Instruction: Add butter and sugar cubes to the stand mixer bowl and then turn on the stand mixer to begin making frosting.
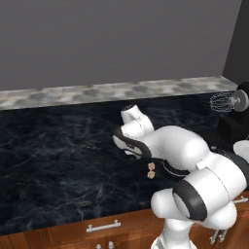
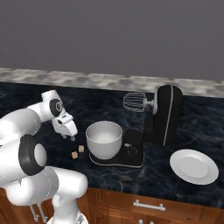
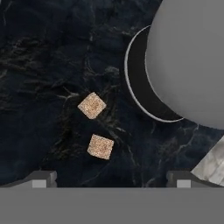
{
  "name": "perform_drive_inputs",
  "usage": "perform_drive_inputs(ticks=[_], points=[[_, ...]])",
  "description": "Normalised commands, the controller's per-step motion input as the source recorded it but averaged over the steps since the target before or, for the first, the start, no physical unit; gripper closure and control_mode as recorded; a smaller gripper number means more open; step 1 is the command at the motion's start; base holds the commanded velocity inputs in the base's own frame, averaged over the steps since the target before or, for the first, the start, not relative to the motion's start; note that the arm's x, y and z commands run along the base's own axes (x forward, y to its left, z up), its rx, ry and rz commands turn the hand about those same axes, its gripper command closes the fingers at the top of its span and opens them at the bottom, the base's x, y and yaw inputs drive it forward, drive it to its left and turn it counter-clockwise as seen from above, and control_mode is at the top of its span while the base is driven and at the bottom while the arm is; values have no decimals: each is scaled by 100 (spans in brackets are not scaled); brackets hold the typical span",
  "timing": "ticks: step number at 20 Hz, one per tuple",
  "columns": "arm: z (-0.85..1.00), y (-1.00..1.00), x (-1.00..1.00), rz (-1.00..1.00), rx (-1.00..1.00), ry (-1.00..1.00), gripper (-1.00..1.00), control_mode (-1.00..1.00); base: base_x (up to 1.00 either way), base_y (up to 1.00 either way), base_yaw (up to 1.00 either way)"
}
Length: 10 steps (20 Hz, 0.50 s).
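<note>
Sugar cubes, two small, light, crumbly-looking blocks best pinched across flat sides, lie on the dark counter just left of the stand mixer bowl, under the wide-open, empty end effector; stand mixer head tilted back.

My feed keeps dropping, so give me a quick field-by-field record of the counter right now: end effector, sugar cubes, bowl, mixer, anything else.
end effector: open, above the counter left of the bowl, holding nothing
sugar cubes: two, and, on the dark counter, apart from each other, beside the mixer base
bowl: seated on the mixer base, looks empty
mixer: head tilted back, whisk raised clear of the bowl
plate: white, on the counter to the right of the mixer, nothing on it
</note>
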Motion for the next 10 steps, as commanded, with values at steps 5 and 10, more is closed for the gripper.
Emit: perform_drive_inputs(ticks=[5,10], points=[[-36,-10,-37,0,11,-2,-100,-100,0,0,0],[-38,-3,-9,0,7,-1,-100,-100,0,0,0]])
